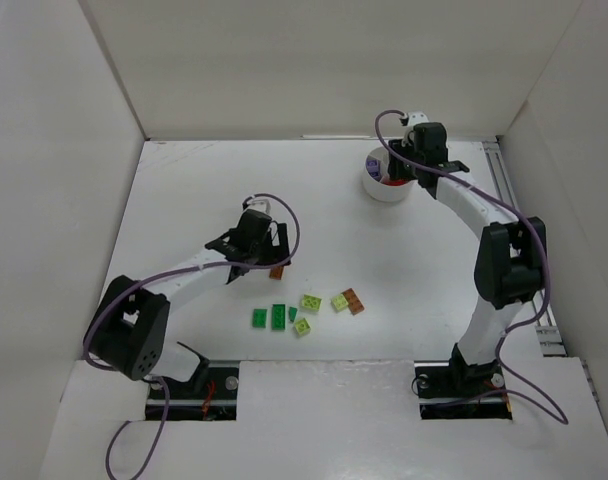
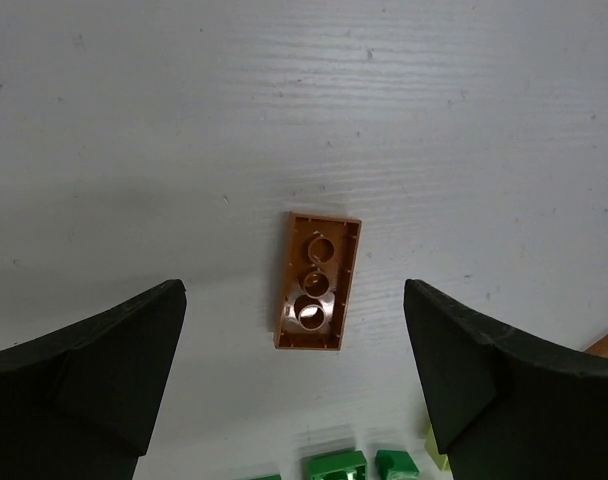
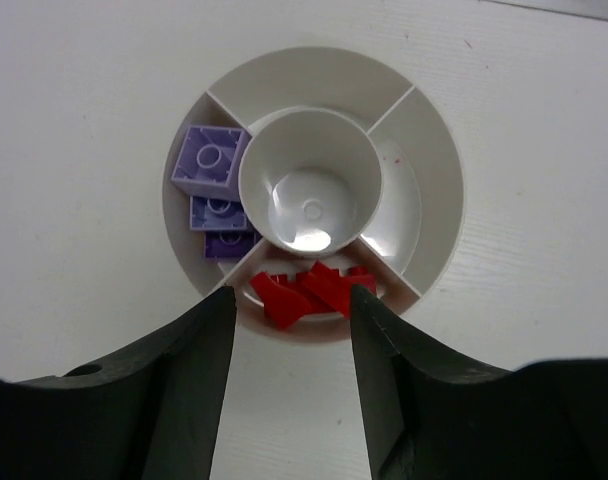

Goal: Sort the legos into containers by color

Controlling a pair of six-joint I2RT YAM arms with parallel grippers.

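White tabletop (image 2: 134,120), hollow-backed orange-brown brick (image 2: 317,281)

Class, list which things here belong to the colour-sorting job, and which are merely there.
Belong: orange-brown bricks; green bricks; lime bricks; purple bricks; red bricks; divided white dish.
Merely there: white enclosure walls; metal rail at the table's right edge.
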